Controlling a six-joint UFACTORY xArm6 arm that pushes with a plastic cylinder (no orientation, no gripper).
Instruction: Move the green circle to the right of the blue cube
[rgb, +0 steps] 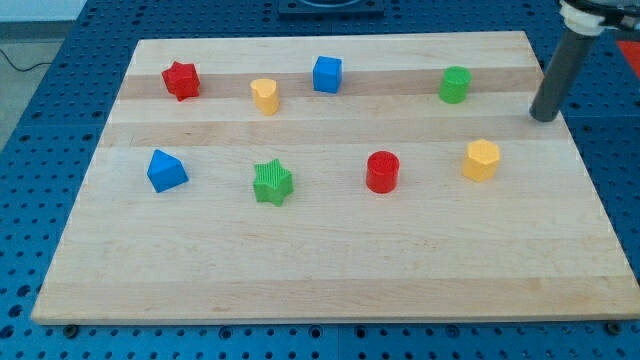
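While my tip (543, 117) (no claw, nothing held) sits right of it, ribbed green circle (455, 85) upright

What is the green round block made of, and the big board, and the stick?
The green circle looks like plastic, maybe 3D-printed: its sides show fine ribbed lines and a matte surface. The board looks like pale wood, with grain and plank stripes and a smooth finish. The rod, ending at my tip, well to the circle's right, looks dark and smooth, metal or plastic; I cannot tell which.

I can read no text, label, brand, number or sign anywhere here, neither on the blocks nor on the desk (330, 260).
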